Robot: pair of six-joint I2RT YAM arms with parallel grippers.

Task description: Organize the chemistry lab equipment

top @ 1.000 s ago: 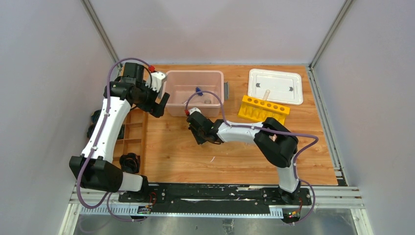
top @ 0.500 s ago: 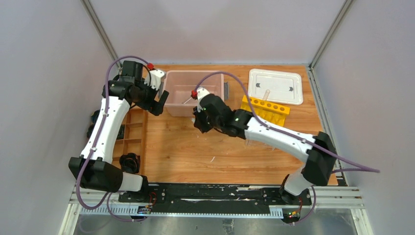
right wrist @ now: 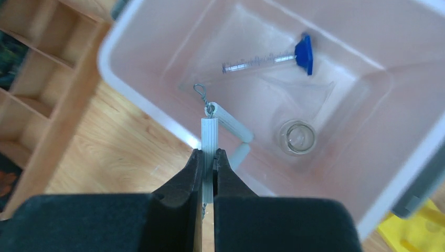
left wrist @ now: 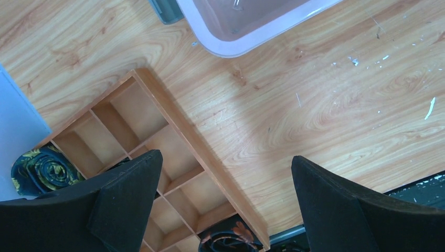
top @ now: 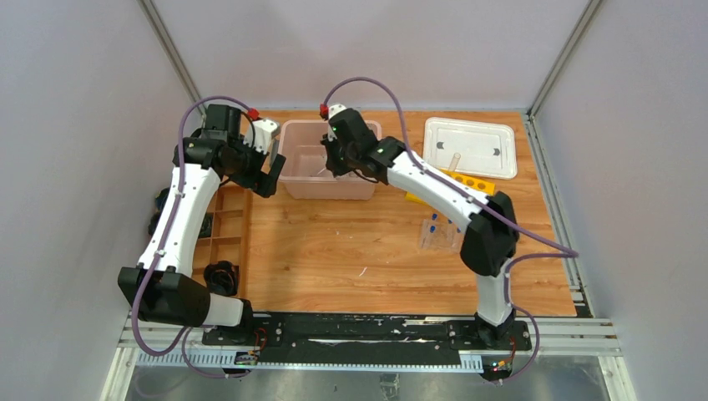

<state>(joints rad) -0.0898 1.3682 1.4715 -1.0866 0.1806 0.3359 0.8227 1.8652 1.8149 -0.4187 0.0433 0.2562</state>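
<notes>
white triangle (right wrist: pixel 208 131) clamped in right gripper (right wrist: pixel 209 157) over pink bin (right wrist: pixel 126 89), clear conical flask at its 3 o'clock; left gripper (left wrist: pixel 225 194) spread wide.

No lettering can be read anywhere; the measuring cylinder bears scale marks too blurred to read

A wood-grain tabletop (top: pixel 334 251) is enclosed on three sides by plain pale grey walls (top: pixel 367 50), joined at the rear corners by slanting aluminium posts (top: pixel 171 54). A black rail (top: pixel 334 322) is fixed along the near edge. Even, soft light is cast throughout.
</notes>
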